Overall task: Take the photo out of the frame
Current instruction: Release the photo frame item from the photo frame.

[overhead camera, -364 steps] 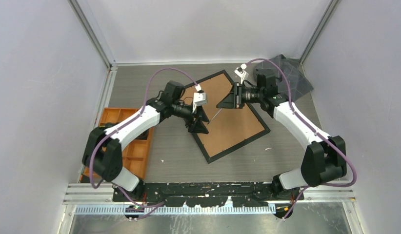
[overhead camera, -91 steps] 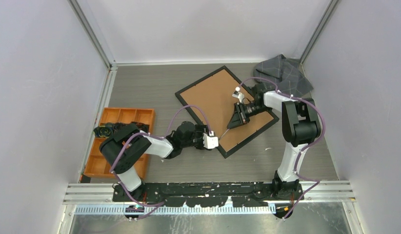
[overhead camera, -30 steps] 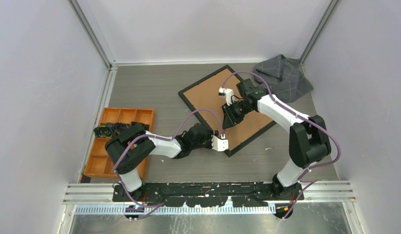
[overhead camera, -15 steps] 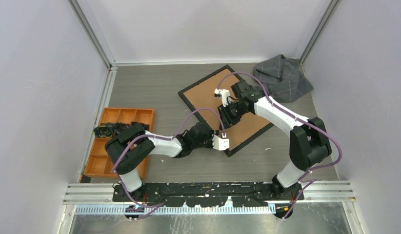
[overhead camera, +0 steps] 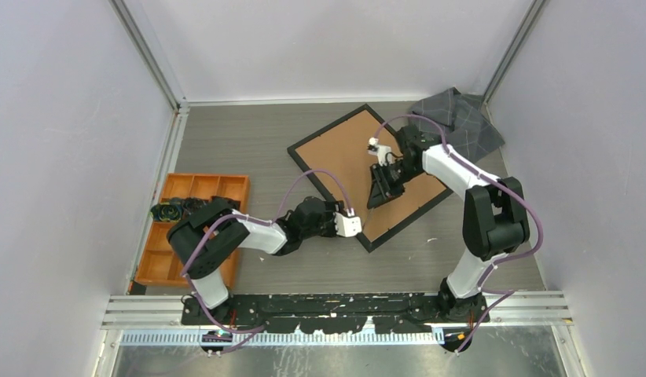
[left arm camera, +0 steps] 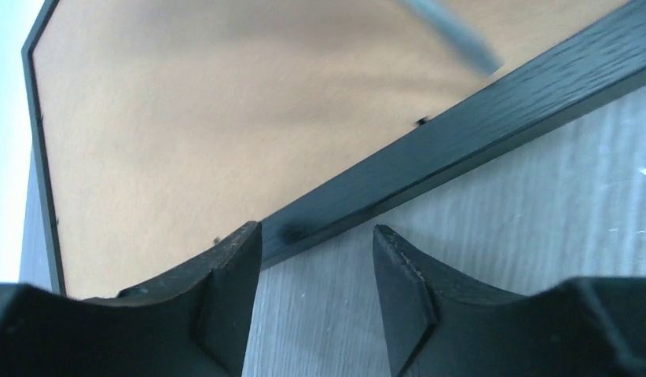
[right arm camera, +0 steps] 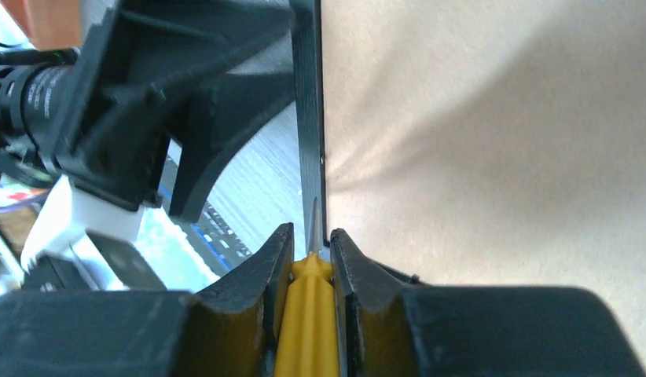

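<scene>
While the frame (left arm camera: 461, 137) lies face down on the tabletop (left arm camera: 540, 236) with its brown backing (left arm camera: 186, 118) up, we have the left tool (left arm camera: 316, 236) spread and empty at the frame's near edge. The right tool (right arm camera: 312, 236) pinches a yellow screwdriver (right arm camera: 306, 314), its tip at the border's inner edge. We judge the step to be freeing the backing, with the photo unseen, presumably beneath it; next we must pry that edge loose gently while steadying the frame.
</scene>
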{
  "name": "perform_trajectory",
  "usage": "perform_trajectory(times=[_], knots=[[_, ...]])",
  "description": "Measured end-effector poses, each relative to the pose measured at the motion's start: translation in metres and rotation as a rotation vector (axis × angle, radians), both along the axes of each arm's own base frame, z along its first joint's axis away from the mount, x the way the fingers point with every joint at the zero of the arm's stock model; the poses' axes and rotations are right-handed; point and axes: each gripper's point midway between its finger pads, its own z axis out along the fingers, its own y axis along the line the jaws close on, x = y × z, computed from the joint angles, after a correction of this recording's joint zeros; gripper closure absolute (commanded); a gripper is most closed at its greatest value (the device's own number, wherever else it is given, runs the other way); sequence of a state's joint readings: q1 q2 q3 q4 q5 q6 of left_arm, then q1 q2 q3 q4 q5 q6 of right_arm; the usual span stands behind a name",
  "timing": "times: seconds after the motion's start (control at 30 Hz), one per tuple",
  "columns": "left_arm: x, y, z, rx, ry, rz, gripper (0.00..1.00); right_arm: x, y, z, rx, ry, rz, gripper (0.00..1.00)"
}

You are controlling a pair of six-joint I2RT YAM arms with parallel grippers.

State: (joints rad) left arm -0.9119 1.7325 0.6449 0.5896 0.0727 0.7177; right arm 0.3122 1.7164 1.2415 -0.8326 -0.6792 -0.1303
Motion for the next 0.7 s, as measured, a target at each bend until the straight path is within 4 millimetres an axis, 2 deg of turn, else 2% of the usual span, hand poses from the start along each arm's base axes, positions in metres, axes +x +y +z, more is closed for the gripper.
perform_trajectory(times=[0.1, 0.17, 0.27, 0.37, 0.53, 0.7], knots=[[0.011, 0.013, 0.004, -0.041, -0.012, 0.05, 0.32, 0.002, -0.01, 0.005, 0.015, 0.057, -0.056, 0.99], [0.018, 0.028, 0.007, -0.063, -0.005, 0.094, 0.31, 0.01, -0.011, 0.014, 0.027, 0.054, -0.082, 0.99], [0.029, 0.048, 0.016, -0.109, 0.017, 0.152, 0.27, 0.035, -0.007, 0.03, 0.058, 0.01, -0.125, 0.99], [0.042, 0.063, 0.038, -0.174, 0.009, 0.193, 0.25, 0.059, -0.003, 0.035, 0.085, -0.028, -0.17, 0.99], [0.06, 0.076, 0.068, -0.241, 0.002, 0.22, 0.24, 0.097, 0.007, 0.025, 0.116, -0.055, -0.232, 0.99], [0.068, 0.076, 0.073, -0.242, 0.037, 0.201, 0.24, 0.138, 0.019, 0.009, 0.153, -0.064, -0.292, 0.99]])
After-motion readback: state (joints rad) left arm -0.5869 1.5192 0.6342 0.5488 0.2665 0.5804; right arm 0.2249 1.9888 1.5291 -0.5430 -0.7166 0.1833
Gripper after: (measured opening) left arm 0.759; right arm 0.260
